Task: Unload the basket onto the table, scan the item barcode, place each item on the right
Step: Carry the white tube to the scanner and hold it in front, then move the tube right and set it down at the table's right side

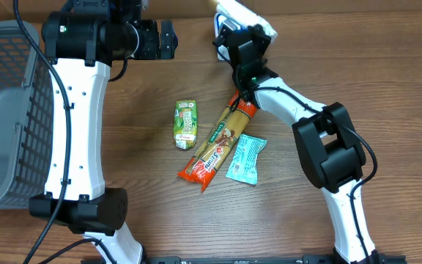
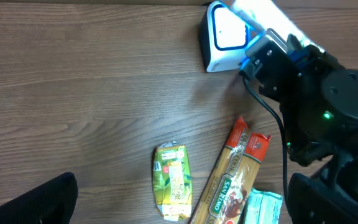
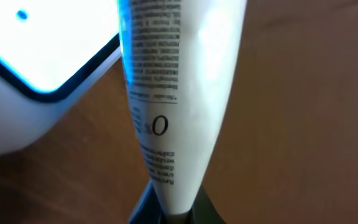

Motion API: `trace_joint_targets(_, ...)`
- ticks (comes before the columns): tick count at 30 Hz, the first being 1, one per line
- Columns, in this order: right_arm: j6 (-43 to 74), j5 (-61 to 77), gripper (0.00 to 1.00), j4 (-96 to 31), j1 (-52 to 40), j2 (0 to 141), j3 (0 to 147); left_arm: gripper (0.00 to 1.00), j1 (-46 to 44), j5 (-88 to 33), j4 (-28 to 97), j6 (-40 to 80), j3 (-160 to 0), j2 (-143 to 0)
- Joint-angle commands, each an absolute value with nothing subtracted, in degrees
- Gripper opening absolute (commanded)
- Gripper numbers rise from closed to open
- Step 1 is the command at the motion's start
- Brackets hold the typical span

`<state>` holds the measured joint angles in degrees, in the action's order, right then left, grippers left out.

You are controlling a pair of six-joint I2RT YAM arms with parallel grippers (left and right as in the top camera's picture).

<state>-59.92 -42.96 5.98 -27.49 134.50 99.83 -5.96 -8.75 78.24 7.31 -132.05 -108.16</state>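
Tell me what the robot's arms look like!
Both arms have long white tube-like parts joined by chunky black round joints. The left arm has a thin black cable running down its white part. The right arm has one too, and a tiny green light glows on its black wrist. The left gripper is black.

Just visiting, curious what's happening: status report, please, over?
Right gripper shut on white tube, held at scanner. Left gripper open, empty. Nothing between tube and scanner.
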Motion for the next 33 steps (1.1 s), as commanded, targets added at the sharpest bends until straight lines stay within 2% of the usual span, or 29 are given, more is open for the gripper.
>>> trace_joint_targets(1, -42.26, -41.52, 0.04, -2.48, -26.96, 122.17, 100.88, 1.00, -6.02, -8.43, 78.17, 6.39, -132.38, -108.47)
trace_joint_targets(4, -25.26, -32.82, 0.04, -15.59, -24.93, 114.74, 100.88, 1.00, -6.02, -8.40, 78.17, 6.39, -132.38, -108.47)
trace_joint_targets(9, 13.15, -19.99, 0.04, -36.23, -16.69, 106.10, 100.88, 0.99, -6.02, -8.43, 78.17, 6.39, -132.38, -108.47)
trace_joint_targets(12, 39.68, -15.53, 0.04, -49.93, -10.48, 105.06, 100.88, 1.00, -6.02, -8.43, 78.17, 6.39, -132.38, -108.47)
trace_joint_targets(15, 58.57, -14.13, 0.04, -62.13, -5.15, 106.04, 99.96, 1.00, -6.02, -8.40, 78.17, 6.39, -132.38, -108.47)
trace_joint_targets(18, 78.22, -13.13, 0.04, -67.96, -0.97, 106.59, 94.56, 1.00, -6.02, -8.43, 78.17, 6.39, -132.38, -108.47)
trace_joint_targets(21, 84.55, -12.93, 0.04, -64.90, 0.56, 106.59, 88.58, 1.00, -6.02, -8.43, 78.17, 6.39, -132.38, -108.47)
trace_joint_targets(28, 80.62, -18.04, 0.04, -50.39, 1.04, 106.59, 76.40, 1.00, -6.02, -8.43, 78.17, 6.39, -132.38, -108.47)
trace_joint_targets(29, 80.44, -17.96, 0.16, -50.74, 1.04, 106.59, 76.23, 1.00, -6.02, -8.43, 78.17, 6.39, -132.38, -108.47)
trace_joint_targets(30, 80.05, -17.96, 0.36, -51.40, 1.04, 106.59, 76.25, 1.00, -6.02, -8.43, 78.17, 6.39, -132.38, -108.47)
trace_joint_targets(31, 78.08, -17.93, 0.50, -51.53, 1.04, 106.50, 76.25, 1.00, -6.02, -8.43, 78.17, 6.39, -132.38, -108.47)
trace_joint_targets(32, 74.02, -17.61, 0.73, -51.57, 1.04, 106.41, 76.55, 1.00, -6.02, -8.40, 78.17, 6.39, -132.38, -108.47)
trace_joint_targets(33, 71.20, -17.15, 0.88, -51.75, 1.04, 106.39, 76.93, 1.00, -6.02, -8.43, 78.17, 6.39, -132.38, -108.47)
